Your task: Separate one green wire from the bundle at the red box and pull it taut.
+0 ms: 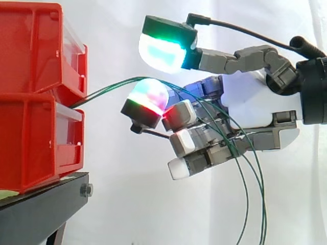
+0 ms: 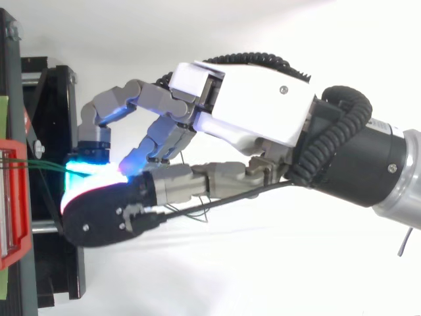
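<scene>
Two red bins, one on top of the other, form the red bin stack (image 1: 30, 102) at the left of the side view. The stack rests on a black stand (image 1: 46, 204) in front of a white curtain (image 1: 117, 204).

Green wires (image 1: 102, 91) leave the red bin stack at the seam between its upper and lower bin, on the face turned toward the robot hand (image 1: 245, 99). From that face they rise in a shallow arc away from the stack, close together, and reach the robot hand. They then cross the robot hand, spreading apart as they go. On the side of the robot hand away from the stack they hang down in loose curves to the lower edge of the side view.

The robot hand is level with the seam of the red bin stack, near the stack but not touching it.

In the top view the green wires (image 2: 46, 166) run from the red bin stack (image 2: 13, 197) across the black stand (image 2: 56, 276) to the robot hand (image 2: 256, 105).

Grip state: I cannot tell whether the robot hand is clamping any wire.
</scene>
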Tool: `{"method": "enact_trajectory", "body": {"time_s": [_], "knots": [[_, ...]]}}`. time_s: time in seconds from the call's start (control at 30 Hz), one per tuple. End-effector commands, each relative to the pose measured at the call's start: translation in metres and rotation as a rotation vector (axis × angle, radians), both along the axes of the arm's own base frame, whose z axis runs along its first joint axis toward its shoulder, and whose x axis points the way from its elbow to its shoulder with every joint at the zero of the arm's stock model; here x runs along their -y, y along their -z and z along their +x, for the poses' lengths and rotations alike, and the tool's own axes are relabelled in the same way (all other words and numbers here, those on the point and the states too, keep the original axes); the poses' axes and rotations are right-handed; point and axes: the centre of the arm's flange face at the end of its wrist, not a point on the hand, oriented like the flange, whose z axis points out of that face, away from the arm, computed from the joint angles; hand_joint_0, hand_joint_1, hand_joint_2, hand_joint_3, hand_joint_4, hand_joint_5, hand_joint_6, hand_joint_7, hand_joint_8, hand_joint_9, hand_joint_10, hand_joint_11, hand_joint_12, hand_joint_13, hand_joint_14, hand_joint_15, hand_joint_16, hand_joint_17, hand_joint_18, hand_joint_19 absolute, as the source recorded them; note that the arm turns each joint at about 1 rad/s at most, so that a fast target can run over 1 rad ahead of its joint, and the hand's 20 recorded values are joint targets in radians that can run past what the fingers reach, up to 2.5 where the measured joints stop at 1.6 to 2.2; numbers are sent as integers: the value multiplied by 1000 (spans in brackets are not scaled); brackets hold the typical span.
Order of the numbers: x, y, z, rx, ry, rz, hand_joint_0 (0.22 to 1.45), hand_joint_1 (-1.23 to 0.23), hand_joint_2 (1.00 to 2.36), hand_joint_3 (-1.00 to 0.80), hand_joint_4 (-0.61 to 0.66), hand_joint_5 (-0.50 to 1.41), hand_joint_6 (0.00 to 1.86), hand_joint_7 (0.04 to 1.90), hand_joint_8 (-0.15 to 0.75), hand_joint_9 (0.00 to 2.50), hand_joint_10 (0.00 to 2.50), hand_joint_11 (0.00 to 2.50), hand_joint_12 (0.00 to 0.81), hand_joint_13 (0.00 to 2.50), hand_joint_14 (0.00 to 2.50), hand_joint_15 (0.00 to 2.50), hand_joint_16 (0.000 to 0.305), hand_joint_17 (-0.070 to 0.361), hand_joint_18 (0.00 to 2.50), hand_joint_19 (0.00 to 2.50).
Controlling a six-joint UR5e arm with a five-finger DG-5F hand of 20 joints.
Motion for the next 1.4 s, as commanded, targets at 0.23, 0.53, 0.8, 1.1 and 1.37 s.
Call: {"method": "enact_trajectory", "body": {"time_s": [0.23,0.53,0.8,1.1,1.37], "knots": [[1,0,0,-4,2,-8,598,-685,1018,-144,118,-163,896,1108,296,1201,20,1232,404,1131,24,733,54,123,866,556],[1,0,0,-4,2,-9,590,-758,1003,-458,100,-175,909,1031,269,1171,21,1252,371,1072,28,744,50,112,808,568],[3,-4,-3,-14,3,-12,583,-497,1015,-288,115,-152,903,1155,278,1243,22,1271,381,1120,27,747,49,111,838,590],[4,-18,-10,-32,5,-34,620,-739,1018,-93,46,-176,933,1075,292,1097,19,1216,402,998,26,715,52,118,810,531],[5,-21,-9,-27,4,-46,571,-682,1000,-500,102,-148,905,1113,266,1133,23,1192,385,943,25,688,48,108,742,533]]}}
